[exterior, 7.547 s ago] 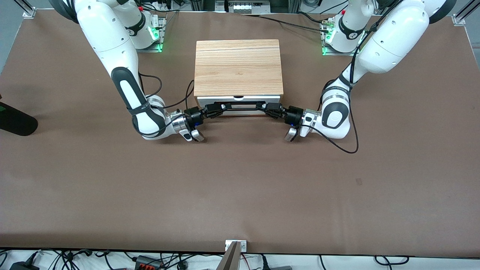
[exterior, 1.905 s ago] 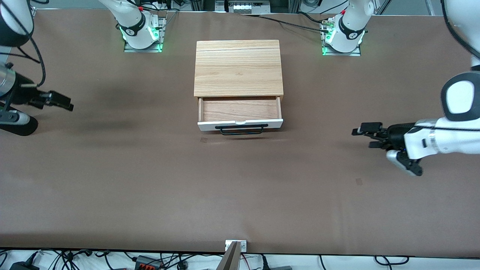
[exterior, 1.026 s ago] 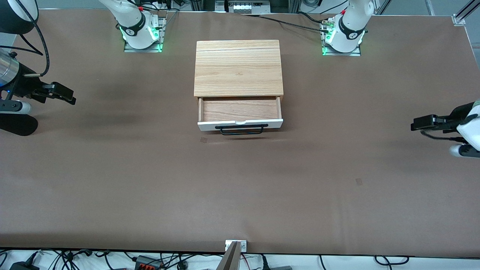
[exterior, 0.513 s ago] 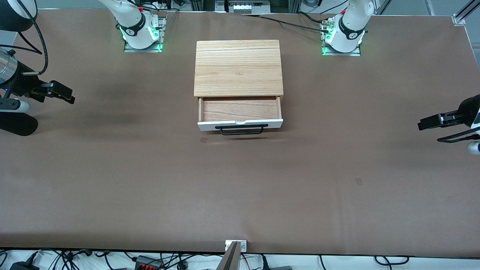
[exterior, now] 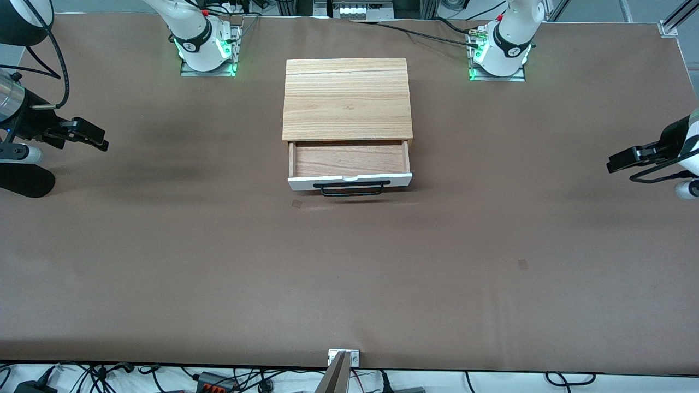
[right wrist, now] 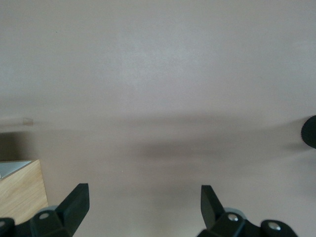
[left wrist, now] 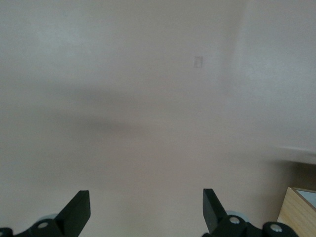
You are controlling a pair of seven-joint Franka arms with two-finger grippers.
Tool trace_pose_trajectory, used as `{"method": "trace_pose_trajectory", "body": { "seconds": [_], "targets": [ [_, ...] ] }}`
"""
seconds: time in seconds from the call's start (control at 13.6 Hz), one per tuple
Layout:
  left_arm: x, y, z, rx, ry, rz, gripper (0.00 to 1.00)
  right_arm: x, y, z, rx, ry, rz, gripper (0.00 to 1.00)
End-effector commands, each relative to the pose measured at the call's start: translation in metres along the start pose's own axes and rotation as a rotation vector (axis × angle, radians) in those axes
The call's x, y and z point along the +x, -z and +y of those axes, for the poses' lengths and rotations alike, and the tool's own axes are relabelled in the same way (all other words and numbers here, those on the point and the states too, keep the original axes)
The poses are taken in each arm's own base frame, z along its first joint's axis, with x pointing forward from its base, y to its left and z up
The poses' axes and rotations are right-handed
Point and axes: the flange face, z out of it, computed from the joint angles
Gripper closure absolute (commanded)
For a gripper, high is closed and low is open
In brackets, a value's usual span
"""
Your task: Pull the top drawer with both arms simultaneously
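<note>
The top drawer [exterior: 349, 159] stands pulled out of the light-wood cabinet [exterior: 347, 98], with its wood tray bare. Its white front panel [exterior: 349, 180] and black loop handle [exterior: 352, 189] face the front camera. My left gripper [exterior: 622, 165] hangs open and empty over the mat at the left arm's end of the table. My right gripper [exterior: 94, 136] hangs open and empty over the mat at the right arm's end. Each wrist view shows its own open gripper, the left [left wrist: 145, 203] and the right [right wrist: 143, 198], over bare mat, and a corner of the cabinet, in the left wrist view [left wrist: 297, 213] and in the right wrist view [right wrist: 19, 190].
A brown mat [exterior: 349, 273] covers the table. A black rounded object [exterior: 24, 180] lies at the right arm's end, close under the right gripper; it also shows in the right wrist view [right wrist: 310, 132]. The arm bases [exterior: 205, 46] [exterior: 499, 49] stand beside the cabinet's back.
Earlier both grippers were at the handle with the drawer shut. The drawer came out and both arms swung away to the table ends. In the last half second the left gripper shifted slightly.
</note>
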Motion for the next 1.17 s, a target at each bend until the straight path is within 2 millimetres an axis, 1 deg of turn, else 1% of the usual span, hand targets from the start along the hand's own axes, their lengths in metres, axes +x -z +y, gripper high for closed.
{"method": "trace_pose_trajectory", "body": {
  "seconds": [0.0, 0.44, 0.73, 0.88, 0.95, 1.03, 1.1],
  "targets": [
    [-0.015, -0.004, -0.008, -0.006, 0.012, 0.002, 0.00, -0.005, 0.007, 0.000, -0.011, 0.002, 0.008, 0.00],
    [-0.018, 0.012, -0.003, -0.008, 0.000, 0.043, 0.00, -0.005, 0.007, 0.002, -0.010, -0.003, 0.009, 0.00],
    [-0.016, 0.013, -0.001, -0.012, -0.005, 0.063, 0.00, -0.005, 0.007, 0.004, -0.007, -0.011, 0.009, 0.00],
    [-0.020, 0.018, 0.004, -0.007, -0.013, 0.070, 0.00, -0.005, 0.007, 0.004, -0.007, -0.013, 0.009, 0.00],
    [-0.025, 0.023, 0.018, 0.004, -0.035, 0.078, 0.00, -0.005, 0.007, 0.004, -0.007, -0.013, 0.008, 0.00],
    [-0.026, 0.023, 0.016, 0.010, -0.030, 0.077, 0.00, -0.005, 0.007, 0.004, -0.007, -0.013, 0.008, 0.00],
    [-0.028, 0.023, 0.024, 0.016, -0.041, 0.076, 0.00, -0.005, 0.007, 0.004, -0.007, -0.013, 0.008, 0.00]
  ]
}}
